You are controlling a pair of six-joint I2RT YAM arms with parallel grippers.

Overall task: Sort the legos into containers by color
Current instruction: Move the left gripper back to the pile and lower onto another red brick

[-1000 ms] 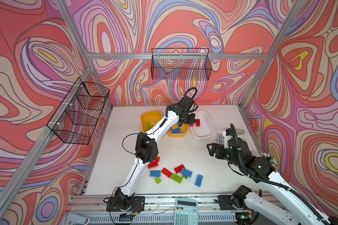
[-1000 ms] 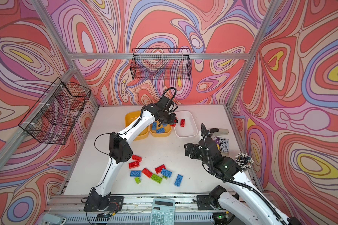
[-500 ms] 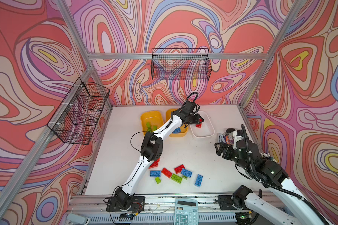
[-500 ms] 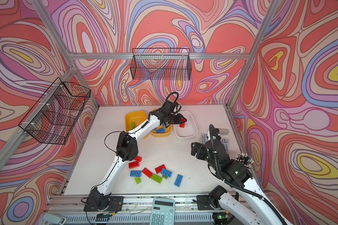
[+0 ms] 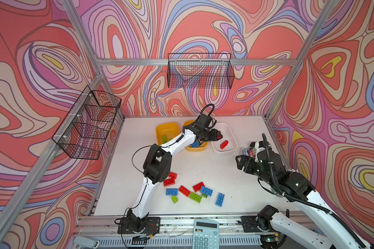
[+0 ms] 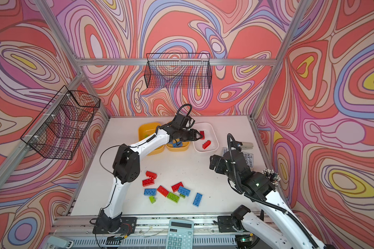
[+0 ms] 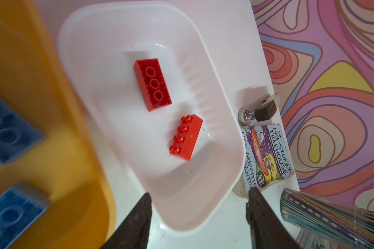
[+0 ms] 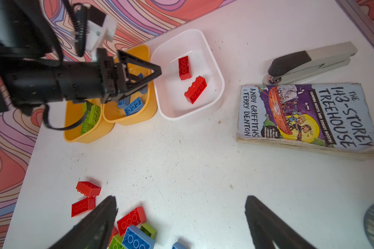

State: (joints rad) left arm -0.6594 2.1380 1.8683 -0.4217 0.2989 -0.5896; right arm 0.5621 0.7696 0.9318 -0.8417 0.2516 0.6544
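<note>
your left gripper (image 7: 199, 194) hovers over one end of the white tub (image 8: 173, 103), its fingers parted partway with nothing between them. two red legos (image 7: 152, 84) lie inside the white tub, apart from each other, one underside up. your right gripper (image 8: 180, 198) hangs well apart from the white tub, fingers spread wide and empty. a yellow tub (image 8: 134, 120) with blue legos sits just beside the white tub. loose legos (image 5: 206, 190) lie well away from it.

Book (image 8: 307, 116) lies near the white tub (image 8: 188, 114), not touching it.
</note>
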